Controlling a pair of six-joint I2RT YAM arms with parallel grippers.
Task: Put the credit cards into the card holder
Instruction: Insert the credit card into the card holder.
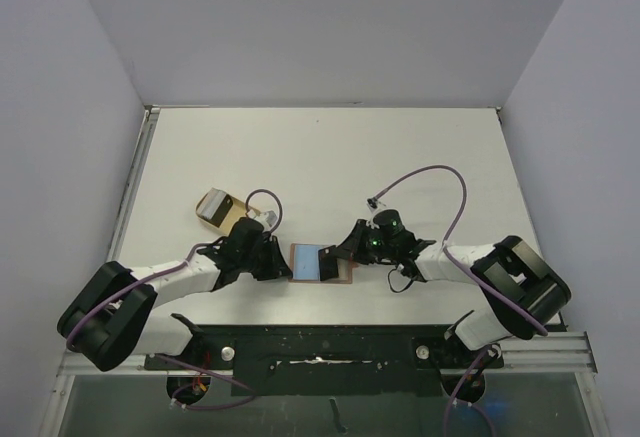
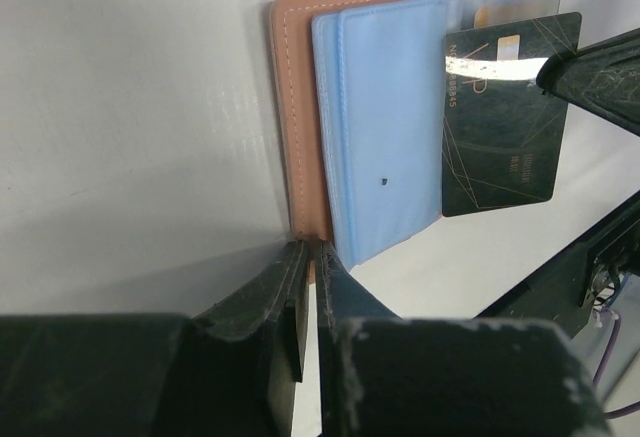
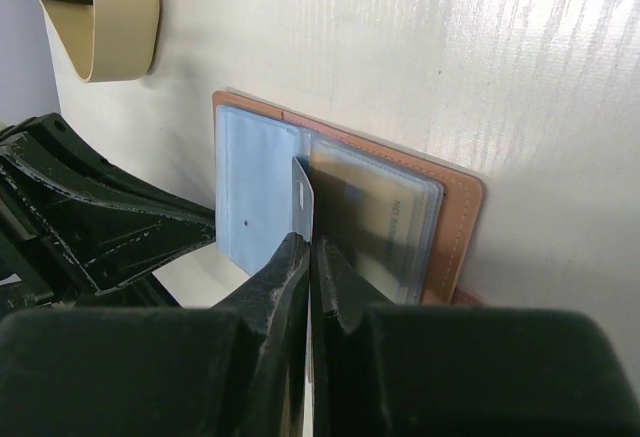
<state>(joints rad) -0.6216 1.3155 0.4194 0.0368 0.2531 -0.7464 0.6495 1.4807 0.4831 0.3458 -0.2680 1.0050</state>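
Lying open on a matte white table boxed in by plain pale grey walls, the reddish-brown leather-look card holder sits towards the near edge, between the two arms, its light blue plastic sleeves facing up. The left gripper is nearly closed, pinching the holder's left cover edge. The right gripper is clamped on a dark credit card with thin gold lines, held over the holder's right half. The left wrist view shows the card's printed face; the right wrist view has it edge-on. A pale tan case with a rounded end lies far-left of the holder.
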